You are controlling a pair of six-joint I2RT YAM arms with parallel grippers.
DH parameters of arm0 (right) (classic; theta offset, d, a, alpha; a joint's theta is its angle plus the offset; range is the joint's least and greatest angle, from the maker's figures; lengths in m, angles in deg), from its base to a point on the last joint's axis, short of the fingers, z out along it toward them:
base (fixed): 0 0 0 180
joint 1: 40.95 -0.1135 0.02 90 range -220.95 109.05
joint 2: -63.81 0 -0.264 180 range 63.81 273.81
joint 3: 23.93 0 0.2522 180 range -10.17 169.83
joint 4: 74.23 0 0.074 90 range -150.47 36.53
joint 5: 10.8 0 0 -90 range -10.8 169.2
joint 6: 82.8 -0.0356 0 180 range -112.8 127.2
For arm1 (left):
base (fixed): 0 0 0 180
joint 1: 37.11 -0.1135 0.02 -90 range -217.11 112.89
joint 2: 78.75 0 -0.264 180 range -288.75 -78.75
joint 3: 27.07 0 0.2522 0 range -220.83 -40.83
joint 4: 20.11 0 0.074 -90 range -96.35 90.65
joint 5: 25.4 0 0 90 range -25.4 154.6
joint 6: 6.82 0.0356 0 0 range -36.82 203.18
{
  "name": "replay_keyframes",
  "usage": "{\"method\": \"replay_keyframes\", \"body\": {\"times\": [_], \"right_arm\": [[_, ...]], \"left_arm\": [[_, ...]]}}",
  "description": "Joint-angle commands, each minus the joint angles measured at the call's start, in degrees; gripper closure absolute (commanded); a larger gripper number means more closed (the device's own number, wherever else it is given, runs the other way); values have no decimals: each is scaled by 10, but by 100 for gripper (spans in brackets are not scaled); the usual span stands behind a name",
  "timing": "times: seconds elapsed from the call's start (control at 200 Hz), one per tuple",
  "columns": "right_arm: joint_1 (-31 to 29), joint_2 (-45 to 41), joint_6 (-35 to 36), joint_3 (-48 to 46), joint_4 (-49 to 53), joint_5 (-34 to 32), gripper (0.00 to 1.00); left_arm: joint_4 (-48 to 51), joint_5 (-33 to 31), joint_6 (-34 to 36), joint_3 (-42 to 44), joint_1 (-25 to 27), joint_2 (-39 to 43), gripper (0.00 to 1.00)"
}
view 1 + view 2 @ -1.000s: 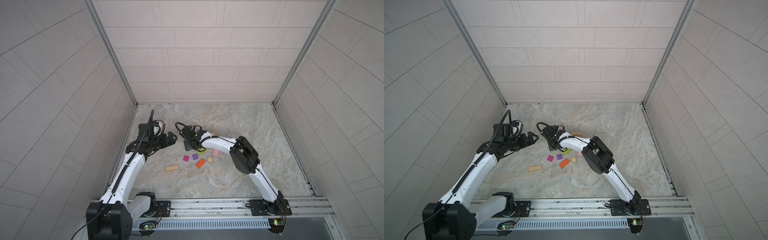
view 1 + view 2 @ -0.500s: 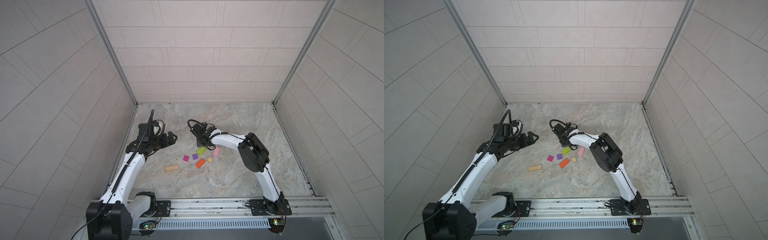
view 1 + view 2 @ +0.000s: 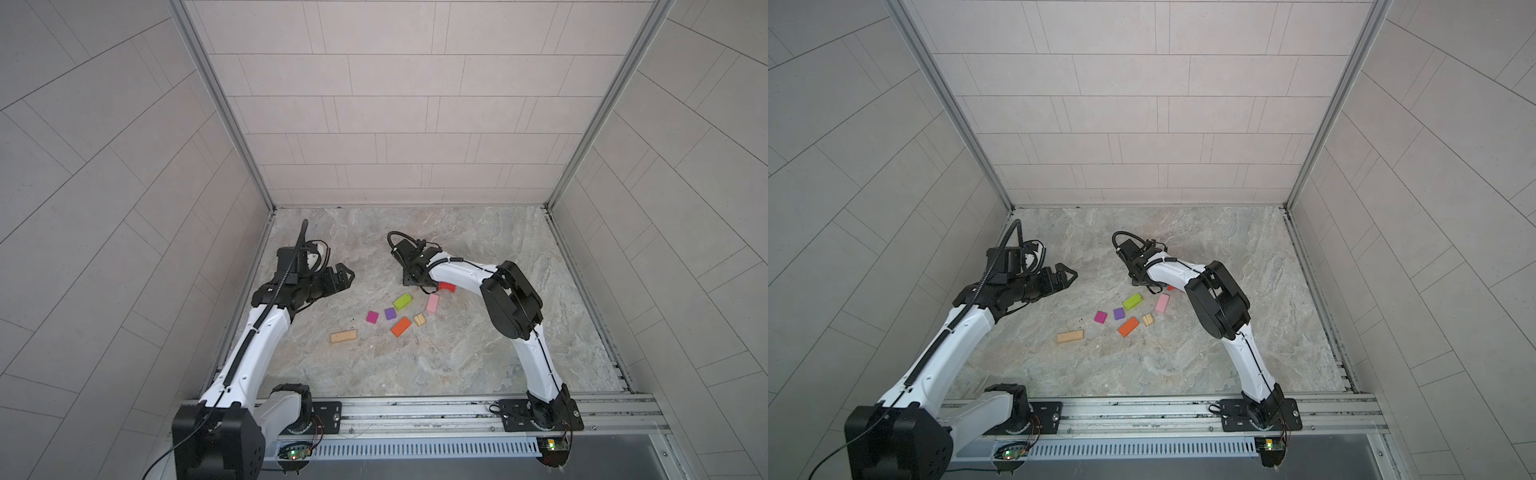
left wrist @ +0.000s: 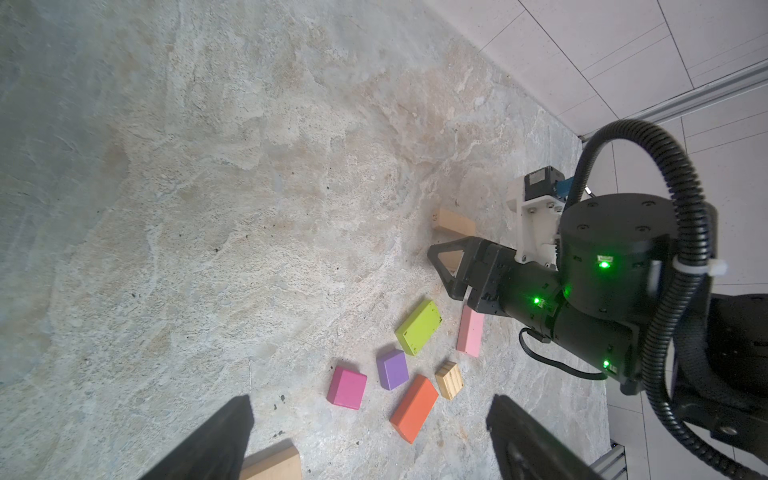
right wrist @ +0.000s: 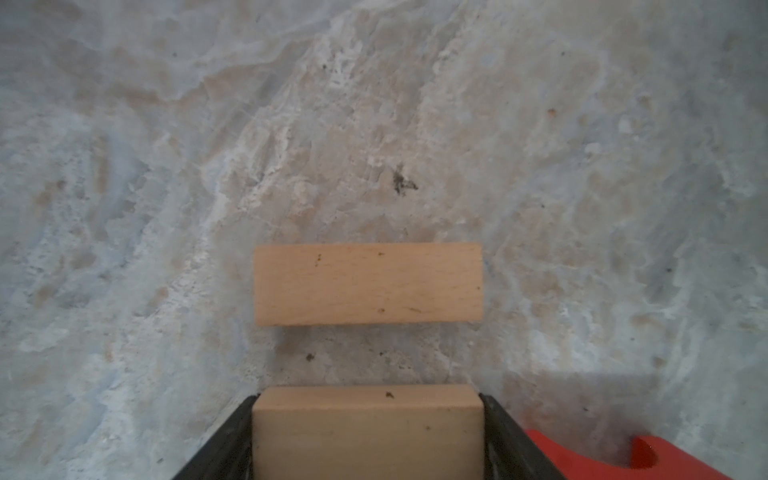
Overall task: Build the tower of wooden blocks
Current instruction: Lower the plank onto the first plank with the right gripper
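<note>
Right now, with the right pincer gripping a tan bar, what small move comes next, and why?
Probably ease the right pincer down and set its held tan bar parallel beside the loose tan bar lying just ahead. Both run parallel, with bare table between them.

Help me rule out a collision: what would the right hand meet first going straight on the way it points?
Probably the table: the right hand, shut on the held tan bar, seems to point down at bare stone just short of the lying tan bar. Depth is unclear.
</note>
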Motion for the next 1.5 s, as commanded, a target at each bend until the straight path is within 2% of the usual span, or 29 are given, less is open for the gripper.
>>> {"method": "replay_keyframes", "body": {"times": [0.0,0.28,0.681,1.491], "right_arm": [[11,-5,-8,-9,25,2,48],[22,1,4,-9,14,27,46],[26,22,28,16,22,26,44],[33,43,33,37,15,45,42]], "left_arm": [[-5,0,-1,6,-3,2,5],[-6,1,-1,6,-4,3,5],[-5,-1,0,5,-4,4,5],[-4,-2,1,5,-4,4,5]]}}
